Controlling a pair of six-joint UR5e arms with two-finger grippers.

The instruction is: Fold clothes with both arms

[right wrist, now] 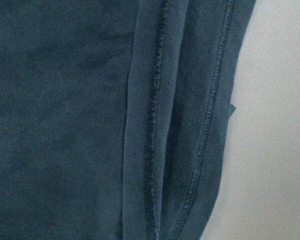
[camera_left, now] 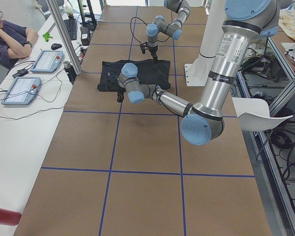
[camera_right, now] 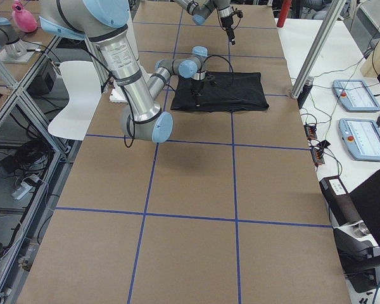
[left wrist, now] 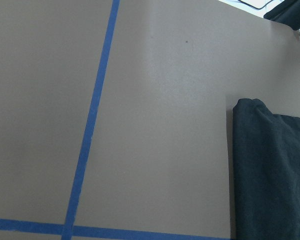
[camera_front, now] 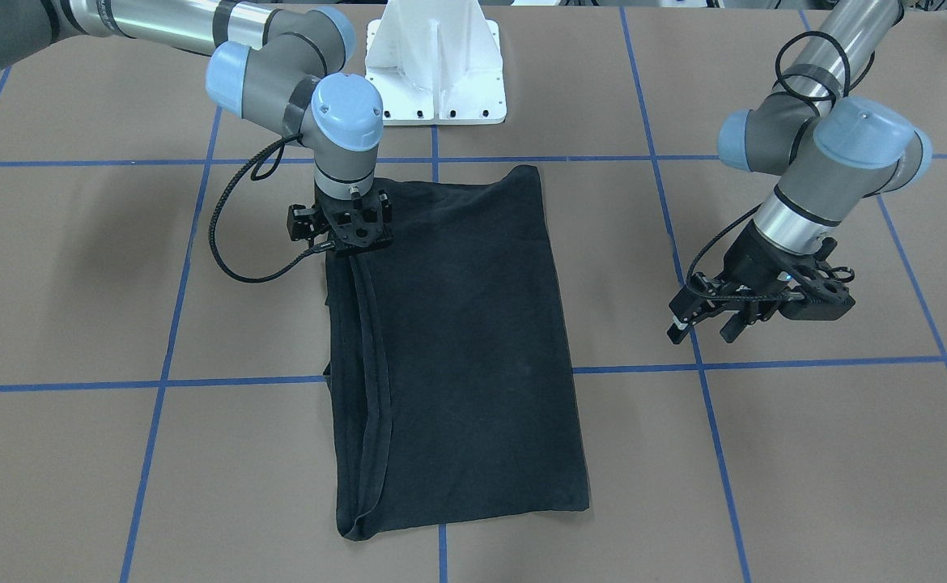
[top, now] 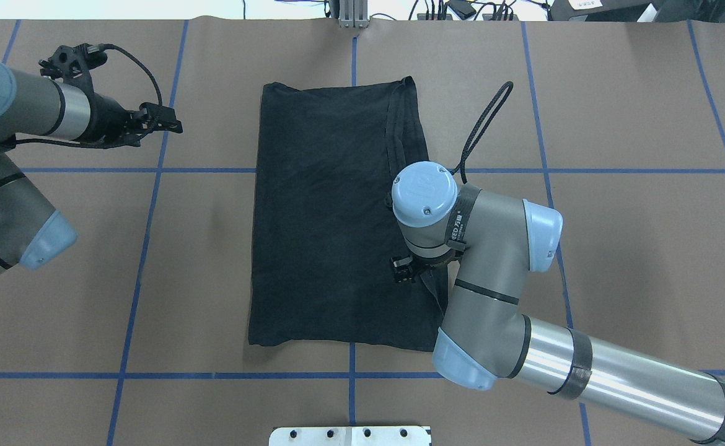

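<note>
The black T-shirt lies flat on the brown table, folded into a long rectangle, with its graphic hidden. It also shows in the overhead view. My right gripper points straight down onto the shirt's doubled hemmed edge, near the end closest to my base. Its fingertips are hidden, so I cannot tell if it is open or shut. The right wrist view shows only the cloth's seams up close. My left gripper is open and empty, hovering over bare table beside the shirt. The left wrist view shows a shirt corner.
The white base pedestal stands just behind the shirt's near end. Blue tape lines grid the table. An operator sits at a side table with tablets beyond the table's far edge.
</note>
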